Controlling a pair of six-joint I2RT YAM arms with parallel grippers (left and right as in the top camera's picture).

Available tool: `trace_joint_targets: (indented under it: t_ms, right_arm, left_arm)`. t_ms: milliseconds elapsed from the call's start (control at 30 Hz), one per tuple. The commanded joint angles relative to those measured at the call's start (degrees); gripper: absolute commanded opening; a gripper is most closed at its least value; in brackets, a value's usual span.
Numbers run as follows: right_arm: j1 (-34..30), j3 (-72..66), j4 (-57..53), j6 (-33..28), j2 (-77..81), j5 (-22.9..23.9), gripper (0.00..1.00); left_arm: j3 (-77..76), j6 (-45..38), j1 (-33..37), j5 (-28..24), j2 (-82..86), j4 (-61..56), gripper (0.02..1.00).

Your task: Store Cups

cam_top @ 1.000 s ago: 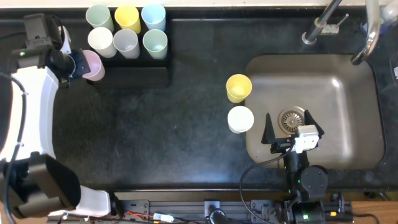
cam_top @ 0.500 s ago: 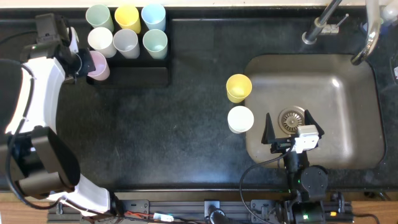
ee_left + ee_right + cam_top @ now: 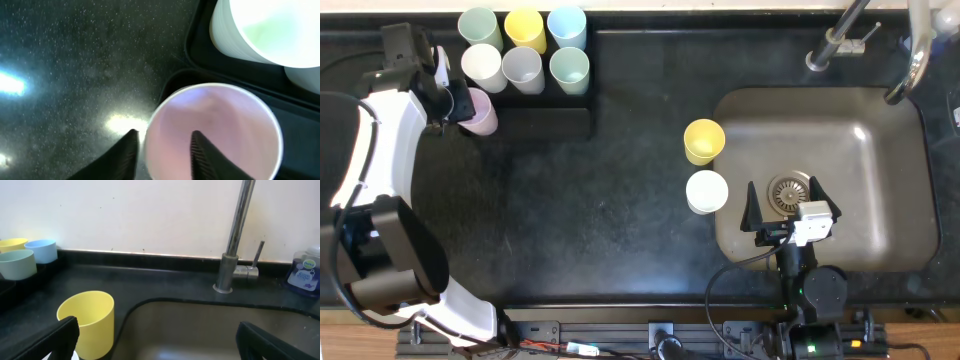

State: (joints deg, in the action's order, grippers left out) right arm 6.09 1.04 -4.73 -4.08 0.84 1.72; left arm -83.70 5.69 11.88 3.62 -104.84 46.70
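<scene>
A pink cup (image 3: pixel 480 110) is at the left end of the black tray (image 3: pixel 555 122), and my left gripper (image 3: pixel 453 100) is open around its rim. In the left wrist view one finger (image 3: pixel 127 151) is outside the pink cup (image 3: pixel 220 132) and the other is inside it. The cup is over the tray's (image 3: pixel 197 45) corner slot, beside a white cup (image 3: pixel 260 30). Several cups (image 3: pixel 525 48) stand in the tray. A yellow cup (image 3: pixel 704 141) and a white cup (image 3: pixel 706 191) stand by the sink. My right gripper (image 3: pixel 788 205) is open over the sink, near the yellow cup (image 3: pixel 87 320).
The steel sink (image 3: pixel 880 170) takes up the right side, with a tap (image 3: pixel 835 40) behind it. A soap bottle (image 3: pixel 305 272) stands by the tap (image 3: pixel 235 245). The dark counter (image 3: pixel 580 220) lies between the tray and the sink.
My left gripper has carried the pink cup a little to the right, closer to the tray. The right arm has not moved.
</scene>
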Motion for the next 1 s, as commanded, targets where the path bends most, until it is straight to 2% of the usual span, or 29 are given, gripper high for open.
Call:
trace_joint_targets:
  t_ms: [33, 100, 233, 400, 567, 667, 800, 1000]
  right_arm:
    - [0.37, -0.76, 0.33, 0.24, -0.59, -0.2, 0.998]
    - [0.37, -0.76, 0.33, 0.24, -0.59, -0.2, 0.998]
    - [0.37, -0.76, 0.33, 0.24, -0.59, -0.2, 0.996]
    - [0.37, -0.76, 0.33, 0.24, -0.59, -0.2, 0.996]
    - [0.37, -0.76, 0.33, 0.24, -0.59, -0.2, 0.996]
    - [0.37, -0.76, 0.33, 0.24, -0.59, -0.2, 0.998]
    - [0.37, -0.76, 0.33, 0.24, -0.59, -0.2, 0.998]
    - [0.37, -0.76, 0.33, 0.24, -0.59, -0.2, 0.998]
  left_arm:
    - [-0.66, 0.07, -0.17, -0.33, 6.4, 1.07, 0.728]
    - [-3.32, 0.07, -0.87, 0.2, 9.46, 3.72, 0.899]
    - [-17.53, 0.76, -6.03, 1.51, 12.22, 13.9, 0.991]
    - [-40.11, 9.97, -19.93, 6.97, 5.42, 25.9, 0.998]
    - [-59.34, 20.15, -36.09, 6.93, -7.69, 37.51, 0.998]
    - [-63.28, 25.64, -43.6, 4.55, -14.71, 42.14, 0.998]
    - [-63.28, 27.91, -50.29, -0.61, -22.62, 41.81, 0.998]
    - [-63.25, 28.68, -53.27, -5.14, -31.19, 41.31, 0.998]
